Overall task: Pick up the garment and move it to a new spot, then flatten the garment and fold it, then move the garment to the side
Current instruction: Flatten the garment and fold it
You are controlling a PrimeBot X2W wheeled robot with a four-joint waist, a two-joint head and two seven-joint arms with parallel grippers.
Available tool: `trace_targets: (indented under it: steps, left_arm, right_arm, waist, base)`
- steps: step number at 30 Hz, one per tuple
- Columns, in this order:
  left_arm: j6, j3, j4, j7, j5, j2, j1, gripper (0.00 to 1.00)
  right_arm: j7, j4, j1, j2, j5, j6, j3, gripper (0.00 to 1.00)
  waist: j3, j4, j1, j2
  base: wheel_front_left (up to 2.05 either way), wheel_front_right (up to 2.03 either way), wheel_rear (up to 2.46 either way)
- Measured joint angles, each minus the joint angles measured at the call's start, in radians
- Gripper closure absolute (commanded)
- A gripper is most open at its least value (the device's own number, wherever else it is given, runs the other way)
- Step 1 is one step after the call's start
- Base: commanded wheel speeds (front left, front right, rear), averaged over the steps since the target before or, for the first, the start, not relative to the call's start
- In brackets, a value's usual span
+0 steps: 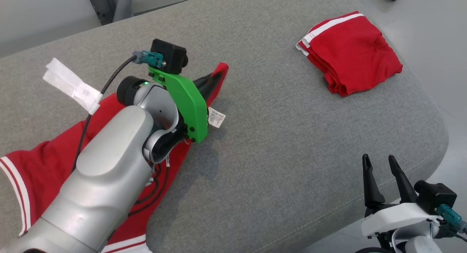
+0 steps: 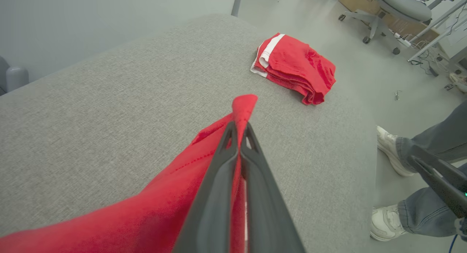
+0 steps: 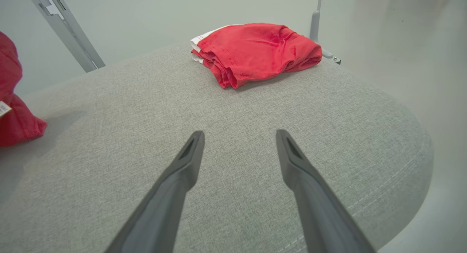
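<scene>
A red garment (image 1: 54, 165) with white stripes lies spread over the left part of the grey cushion (image 1: 273, 136), partly hidden under my left arm. My left gripper (image 1: 215, 76) is shut on a corner of it; in the left wrist view the red cloth (image 2: 243, 107) sticks out past the closed fingers (image 2: 219, 172). A white label (image 1: 216, 117) hangs at the garment's edge. My right gripper (image 1: 379, 163) stands open at the cushion's near right edge, fingers (image 3: 182, 172) spread over bare fabric with nothing between them. The garment's edge (image 3: 14, 118) appears at the left of the right wrist view.
A second red garment (image 1: 350, 52), folded, with white trim, lies at the cushion's far right corner (image 2: 295, 67) (image 3: 255, 50). White tape strips (image 1: 69, 83) hang from my left arm's cable. A person's legs and white shoes (image 2: 390, 151) stand on the floor beyond the cushion's right side. An office chair (image 2: 394, 8) is farther off.
</scene>
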Motion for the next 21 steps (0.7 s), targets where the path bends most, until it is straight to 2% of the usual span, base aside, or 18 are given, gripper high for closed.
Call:
trace_targets:
  steps: [5, 8, 10, 12, 15, 16, 18, 19, 20, 21]
  left_arm:
    - [-0.002, -0.098, -0.274, 0.086, -0.245, 0.053, 0.074, 1.00]
    - [-0.004, -0.122, -0.364, 0.103, -0.346, 0.109, 0.093, 1.00]
    - [-0.004, -0.134, -0.367, 0.092, -0.362, 0.134, 0.095, 1.00]
    - [-0.004, -0.152, -0.346, 0.063, -0.365, 0.134, 0.095, 1.00]
    - [-0.004, -0.203, -0.264, 0.008, -0.310, 0.124, 0.078, 1.00]
    - [-0.004, -0.213, -0.227, -0.022, -0.285, 0.116, 0.072, 0.97]
    - [-0.004, -0.230, -0.125, -0.083, -0.225, 0.105, 0.052, 0.55]
    - [-0.004, -0.245, -0.072, -0.098, -0.187, 0.102, 0.039, 0.09]
    - [0.003, -0.254, -0.029, -0.120, -0.159, 0.096, 0.029, 0.00]
    - [0.010, -0.260, 0.014, -0.137, -0.139, 0.090, 0.021, 0.00]
  right_arm:
    - [0.000, -0.001, 0.009, 0.000, -0.017, 0.000, -0.003, 0.00]
    - [0.000, -0.003, 0.007, 0.000, -0.024, 0.000, 0.000, 0.00]
    - [0.000, -0.005, 0.004, 0.000, -0.024, 0.000, 0.002, 0.00]
    - [0.000, -0.007, 0.003, 0.000, -0.024, 0.000, 0.006, 0.00]
    - [0.000, -0.007, 0.001, 0.000, -0.024, 0.000, 0.014, 0.00]
    - [0.000, -0.007, 0.000, 0.000, -0.024, 0.000, 0.018, 0.00]
    - [0.000, -0.005, -0.004, 0.000, -0.023, 0.000, 0.024, 0.00]
    - [0.000, -0.004, -0.008, 0.000, -0.022, 0.000, 0.027, 0.00]
    - [0.000, -0.003, -0.009, 0.000, -0.020, 0.000, 0.028, 0.00]
    - [0.000, -0.003, -0.009, 0.000, -0.014, 0.000, 0.027, 0.00]
  waist:
    - [-0.018, 0.010, 0.0000, 0.0000]
    - [-0.017, 0.012, 0.0000, 0.0000]
    - [-0.013, 0.012, 0.0000, -0.0001]
    - [-0.008, 0.011, 0.0000, 0.0000]
    - [0.003, 0.008, 0.0000, 0.0000]
    - [0.006, 0.006, 0.0000, 0.0000]
    - [0.010, 0.000, 0.0000, 0.0000]
    - [0.012, -0.004, 0.0000, 0.0000]
    - [0.013, -0.008, 0.0000, 0.0000]
    - [0.014, -0.013, 0.0000, 0.0000]
  base:
    - [0.00, 0.00, 0.00]
    - [0.00, 0.00, 0.00]
    - [0.00, 0.00, 0.00]
    - [0.00, 0.00, 0.00]
    - [0.00, 0.00, 0.00]
    - [0.00, 0.00, 0.00]
    - [0.00, 0.00, 0.00]
    - [0.00, 0.00, 0.00]
    - [0.00, 0.00, 0.00]
    - [0.00, 0.00, 0.00]
